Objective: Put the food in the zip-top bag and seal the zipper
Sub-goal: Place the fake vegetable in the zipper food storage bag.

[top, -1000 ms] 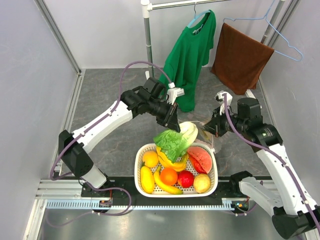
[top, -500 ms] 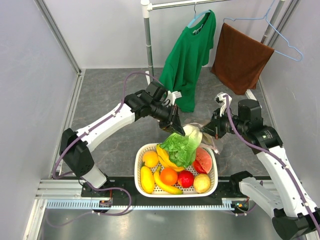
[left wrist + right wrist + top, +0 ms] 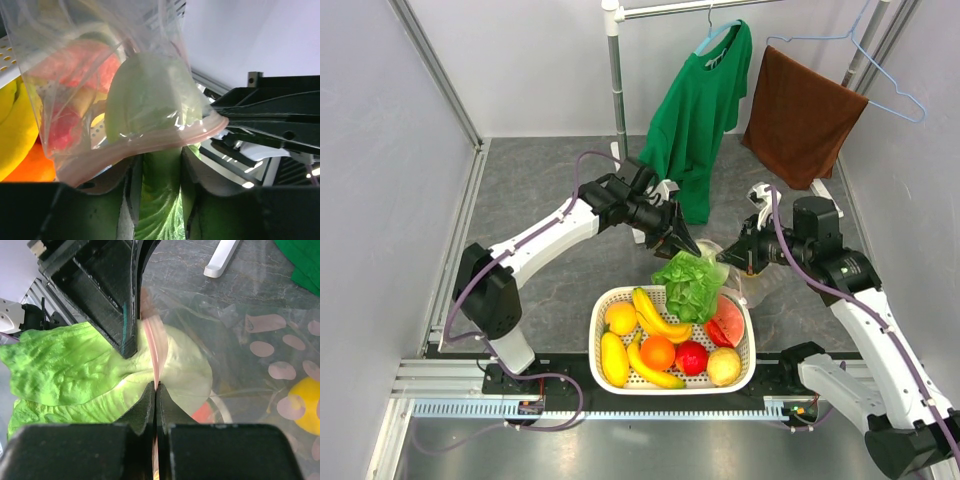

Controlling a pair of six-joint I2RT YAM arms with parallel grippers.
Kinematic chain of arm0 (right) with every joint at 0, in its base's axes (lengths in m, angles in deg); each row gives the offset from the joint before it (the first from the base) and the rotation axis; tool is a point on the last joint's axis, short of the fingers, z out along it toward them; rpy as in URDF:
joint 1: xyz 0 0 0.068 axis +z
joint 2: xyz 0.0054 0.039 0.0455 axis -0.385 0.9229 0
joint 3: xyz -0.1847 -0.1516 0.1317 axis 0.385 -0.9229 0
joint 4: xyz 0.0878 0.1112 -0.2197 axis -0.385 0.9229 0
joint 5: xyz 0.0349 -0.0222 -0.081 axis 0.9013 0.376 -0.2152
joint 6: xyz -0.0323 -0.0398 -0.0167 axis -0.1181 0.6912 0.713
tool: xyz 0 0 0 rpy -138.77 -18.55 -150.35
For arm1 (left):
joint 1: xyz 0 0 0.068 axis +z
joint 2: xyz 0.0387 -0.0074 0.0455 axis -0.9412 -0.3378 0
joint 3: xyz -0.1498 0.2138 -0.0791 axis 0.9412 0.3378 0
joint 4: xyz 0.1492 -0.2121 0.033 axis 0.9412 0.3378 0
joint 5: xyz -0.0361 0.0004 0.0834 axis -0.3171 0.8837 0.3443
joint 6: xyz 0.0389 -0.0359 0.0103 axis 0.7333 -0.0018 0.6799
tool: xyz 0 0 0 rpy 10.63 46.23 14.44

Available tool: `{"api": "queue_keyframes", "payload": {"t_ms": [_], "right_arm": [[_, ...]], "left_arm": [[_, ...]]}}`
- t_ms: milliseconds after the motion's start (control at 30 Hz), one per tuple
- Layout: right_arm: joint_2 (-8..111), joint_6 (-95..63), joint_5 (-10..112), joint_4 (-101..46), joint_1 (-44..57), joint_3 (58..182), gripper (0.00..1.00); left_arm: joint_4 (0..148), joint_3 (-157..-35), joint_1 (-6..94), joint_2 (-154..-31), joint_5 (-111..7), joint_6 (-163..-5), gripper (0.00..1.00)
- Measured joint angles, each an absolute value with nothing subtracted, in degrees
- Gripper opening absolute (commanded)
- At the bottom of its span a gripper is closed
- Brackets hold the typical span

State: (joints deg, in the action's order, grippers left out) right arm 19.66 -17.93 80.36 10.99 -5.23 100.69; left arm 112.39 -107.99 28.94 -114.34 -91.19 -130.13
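Moved rightward, the lettuce [image 3: 690,285] is lodged halfway in the zip-top bag [image 3: 280,355] at the basket's [image 3: 593,340] one o'clock, its zipper [image 3: 150,144] pinched by the right fingers [image 3: 135,412]. The left fingers [image 3: 125,210] grip the lettuce. Spillage is risked by early release.

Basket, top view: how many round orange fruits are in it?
2. A paler orange fruit sits at the white basket's far-left corner; a deeper orange fruit lies mid-basket between the bananas. More may hide under the lettuce.

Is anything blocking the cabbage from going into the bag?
Nothing visible does. The cabbage has its pale end past the pink zipper, inside the bag. The right hand pinches the zipper, holding the mouth up. The left hand grips the leaves.
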Motion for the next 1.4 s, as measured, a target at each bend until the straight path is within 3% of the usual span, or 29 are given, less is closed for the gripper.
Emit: {"api": "queue_keyframes", "payload": {"t_ms": [200,400,633,967,1167,1200,1400], "right_arm": [[20.7,-19.9,80.4,9.2,-5.3,100.7,0.00],[21.5,-23.5,81.1,8.3,-5.3,101.2,0.00],[21.4,-23.4,82.1,8.2,-5.1,100.3,0.00],[22.3,-21.3,86.5,7.8,-5.0,96.6,0.00],[22.0,-21.3,87.1,7.5,-4.9,96.6,0.00],[22.0,-21.3,86.9,7.5,-4.9,96.6,0.00],[22.1,-21.3,86.3,7.5,-4.9,96.6,0.00]], "left_arm": [[109.4,-108.5,30.0,-114.8,-90.3,-135.0,0.42],[107.4,-104.7,30.0,-114.0,-87.5,-138.7,0.34],[105.0,-95.5,29.2,-110.8,-86.4,-139.8,0.40],[97.7,-88.9,29.2,-108.0,-85.7,-146.0,0.39],[97.2,-89.4,29.4,-108.4,-85.4,-147.1,0.76],[96.9,-89.4,29.6,-108.4,-85.5,-147.1,0.87],[95.6,-86.0,31.8,-103.8,-85.4,-145.9,0.95]]}}
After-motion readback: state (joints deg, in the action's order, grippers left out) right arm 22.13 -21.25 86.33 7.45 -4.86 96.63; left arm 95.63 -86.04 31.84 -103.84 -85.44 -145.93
